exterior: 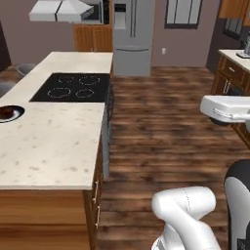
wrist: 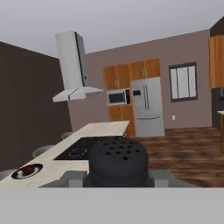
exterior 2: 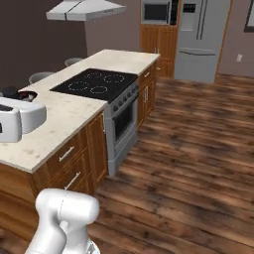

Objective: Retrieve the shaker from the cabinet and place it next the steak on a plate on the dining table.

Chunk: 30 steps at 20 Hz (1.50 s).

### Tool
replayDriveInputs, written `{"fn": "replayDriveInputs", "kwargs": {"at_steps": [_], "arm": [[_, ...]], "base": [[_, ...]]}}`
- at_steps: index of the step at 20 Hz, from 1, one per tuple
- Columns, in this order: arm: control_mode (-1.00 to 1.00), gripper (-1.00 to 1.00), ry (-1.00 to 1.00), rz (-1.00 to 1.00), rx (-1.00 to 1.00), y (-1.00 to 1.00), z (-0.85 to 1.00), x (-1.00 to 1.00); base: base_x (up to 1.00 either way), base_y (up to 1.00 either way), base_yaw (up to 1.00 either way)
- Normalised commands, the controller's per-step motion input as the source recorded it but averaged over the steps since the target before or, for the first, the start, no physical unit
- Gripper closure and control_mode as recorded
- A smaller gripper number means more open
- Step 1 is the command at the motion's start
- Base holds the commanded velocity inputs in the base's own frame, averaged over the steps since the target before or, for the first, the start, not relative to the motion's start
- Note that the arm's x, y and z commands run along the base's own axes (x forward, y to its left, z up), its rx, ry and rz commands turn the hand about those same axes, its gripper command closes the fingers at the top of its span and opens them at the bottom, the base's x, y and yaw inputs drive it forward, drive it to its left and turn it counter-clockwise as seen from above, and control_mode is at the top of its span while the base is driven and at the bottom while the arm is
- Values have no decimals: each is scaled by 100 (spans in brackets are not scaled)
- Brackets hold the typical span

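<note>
Shaker: the black shaker sits right at the camera in the hand view, perforated top up, flanked by grey finger parts on either side.
End effector: closed on the shaker, so the item is carried in the air, off the table.
Progress: retrieval from the cabinet looks finished; delivery is what remains.
Plate: the navy-rimmed plate lies at the left edge of the dining table, with the dark steak on it; both also show low left in the hand view.
Left to do: I judge the arm must carry the shaker over the table, lower it upright just beside the plate, then release.
Gap: the plate is well apart from the carried shaker, across bare stone top.
Cooktop: the black cooktop is inset beyond the plate, away from the likely path.
Surroundings: range hood overhead, steel fridge at the far wall, grey stools on the table's far side.
Obstruction: nothing stands on the stone between arm and plate; the table's near edge is the one thing to pass over.
</note>
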Motion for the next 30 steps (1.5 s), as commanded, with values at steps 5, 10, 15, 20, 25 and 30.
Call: {"fn": "replayDriveInputs", "kwargs": {"at_steps": [5, 10, 15, 20, 25, 30], "arm": [[100, 100, 0, 0, 0, 0, 0, 0], [100, 100, 0, 0, 0, 0, 0, 0], [100, 100, 0, 0, 0, 0, 0, 0], [100, 100, 0, 0, 0, 0, 0, 0], [100, 100, 0, 0, 0, 0, 0, 0], [100, 100, 0, 0, 0, 0, 0, 0]], "base": [[-100, 100, -35], [-89, 100, -39], [-80, 100, -35], [-73, 100, -30], [-13, 100, -13], [34, 100, -2]]}}
